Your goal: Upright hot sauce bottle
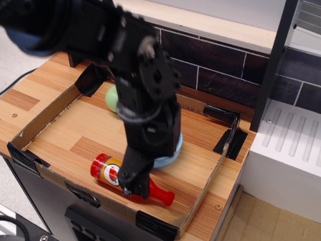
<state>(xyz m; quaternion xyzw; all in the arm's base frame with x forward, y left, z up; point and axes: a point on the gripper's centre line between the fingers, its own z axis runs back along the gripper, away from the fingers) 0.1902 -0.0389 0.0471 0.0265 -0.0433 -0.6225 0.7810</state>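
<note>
Hovering my fingers (134, 185) over the hot sauce bottle (111, 172) lying sideways beside the blue bowl (169, 155); I am not seeing whether they're apart.

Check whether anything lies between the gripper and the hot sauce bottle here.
Nothing shows between them. In the only view, the gripper overlaps the middle of the hot sauce bottle, which lies on its side; whether they touch cannot be told.
</note>
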